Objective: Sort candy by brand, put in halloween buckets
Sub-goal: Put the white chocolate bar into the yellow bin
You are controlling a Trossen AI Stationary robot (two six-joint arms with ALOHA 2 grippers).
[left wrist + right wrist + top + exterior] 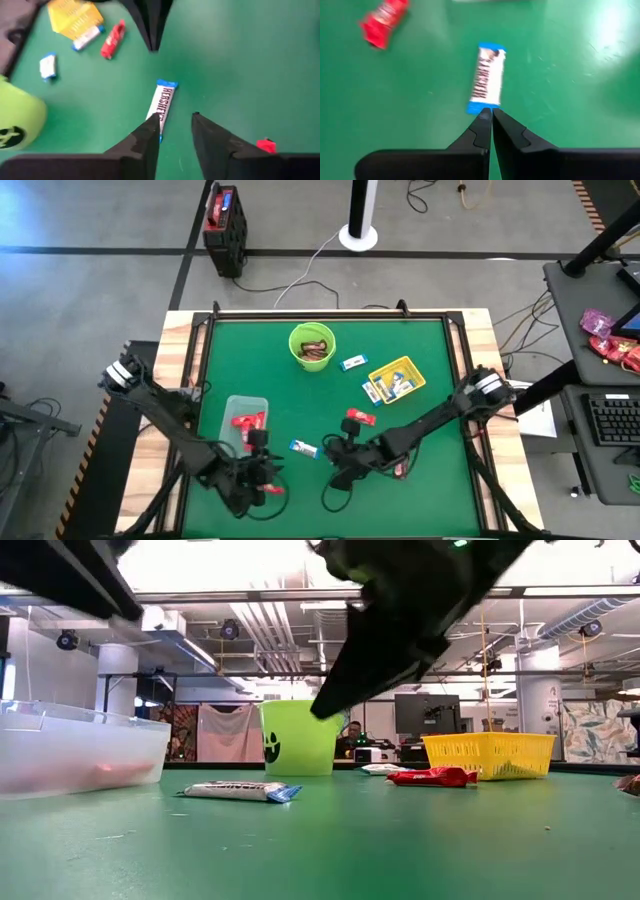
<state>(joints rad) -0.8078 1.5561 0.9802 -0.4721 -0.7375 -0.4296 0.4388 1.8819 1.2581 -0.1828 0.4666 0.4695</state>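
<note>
A blue-and-white candy bar (303, 448) lies flat on the green table between my two grippers. My left gripper (176, 120) hovers open near the bar's (164, 102) near end, which one finger partly hides. My right gripper (491, 114) is shut, its tips in line with the bar's blue end (481, 107) and raised off the table in the low view (322, 708). The lime-green bucket (312, 345) holds brown candy, the yellow tray (397, 378) blue-and-white candy, and the clear tub (245, 420) red candy.
Loose on the table are a red candy (360, 418) right of the bar and a blue-and-white one (353, 363) by the tray. Another red candy (266, 145) lies beside my left gripper. Black rails (180, 380) frame the table.
</note>
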